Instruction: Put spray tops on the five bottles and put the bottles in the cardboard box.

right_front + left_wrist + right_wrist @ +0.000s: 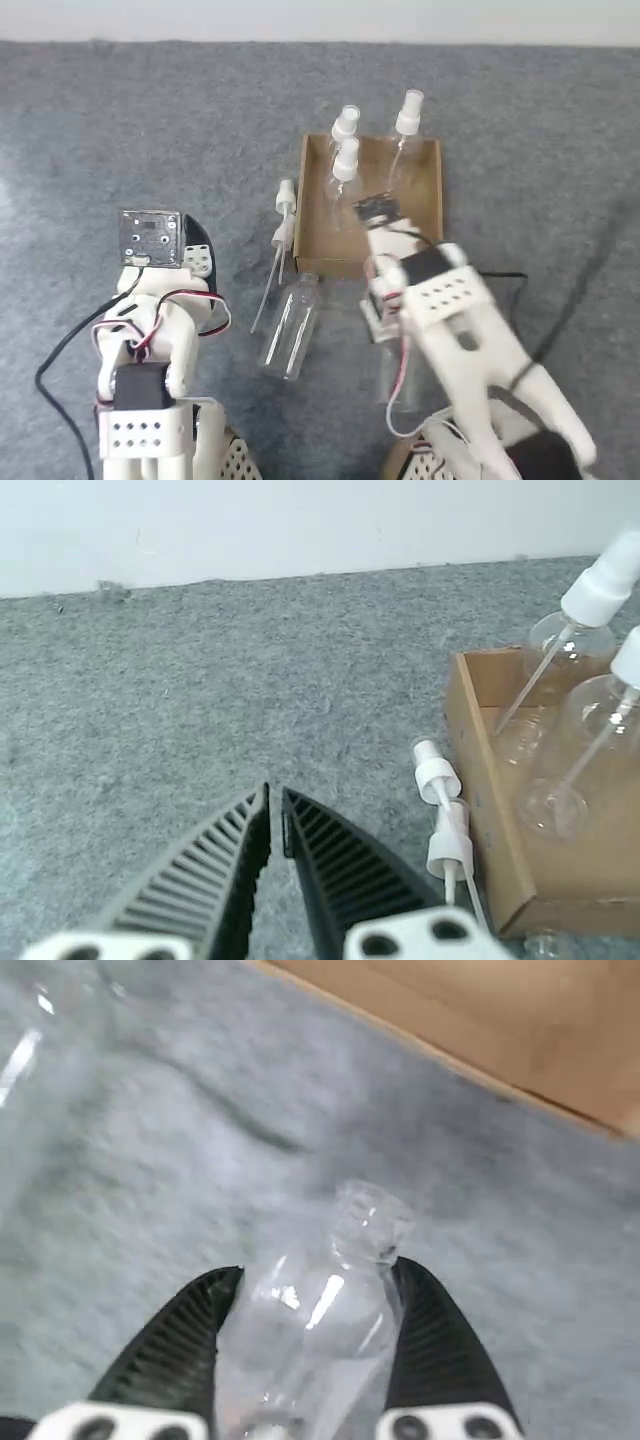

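1. left gripper (pixel 276 798) closed on nothing; beside the cardboard box (pixel 436 190)
2. right gripper (pixel 318 1272) clamped on uncapped bottle (pixel 366 1216); just outside the box's near wall
3. three capped bottles (pixel 346 160) stand inside the box

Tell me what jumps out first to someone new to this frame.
Three capped bottles stand in the cardboard box. Just in front of it, the right gripper clamps an uncapped bottle; two loose spray tops and another uncapped bottle lie on the carpet beside the box.
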Controlling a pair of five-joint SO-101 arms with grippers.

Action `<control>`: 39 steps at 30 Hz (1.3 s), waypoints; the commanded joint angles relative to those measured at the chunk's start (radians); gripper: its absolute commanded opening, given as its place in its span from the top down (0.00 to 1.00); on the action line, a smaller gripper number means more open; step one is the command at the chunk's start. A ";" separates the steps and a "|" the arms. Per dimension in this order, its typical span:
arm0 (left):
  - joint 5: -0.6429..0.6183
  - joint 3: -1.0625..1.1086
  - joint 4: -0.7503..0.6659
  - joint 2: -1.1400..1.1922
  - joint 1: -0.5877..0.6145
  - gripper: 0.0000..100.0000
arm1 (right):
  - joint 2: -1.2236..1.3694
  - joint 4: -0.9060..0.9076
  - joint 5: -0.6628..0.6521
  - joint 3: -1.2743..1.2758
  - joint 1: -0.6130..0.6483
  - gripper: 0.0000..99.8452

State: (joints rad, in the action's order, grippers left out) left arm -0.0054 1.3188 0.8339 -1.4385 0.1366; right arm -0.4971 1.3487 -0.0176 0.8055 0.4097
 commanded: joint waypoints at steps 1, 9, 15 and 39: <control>-0.014 -0.044 0.025 0.009 0.000 0.99 | -0.143 0.101 -0.273 -0.034 -0.133 0.99; 0.000 -0.220 0.109 0.224 -0.011 0.99 | -0.223 0.245 -0.798 -0.147 -0.595 0.99; 0.026 -0.595 0.172 0.741 -0.054 0.99 | -0.035 0.074 -0.911 -0.264 -0.860 0.99; 0.015 -1.793 0.393 2.102 -0.163 0.80 | 0.527 -0.286 -0.918 -0.381 -0.900 0.99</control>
State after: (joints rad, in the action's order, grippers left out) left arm 0.0161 -0.3552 1.1807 0.6498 -0.0138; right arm 0.0399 1.0710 -0.9229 0.4787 -0.4772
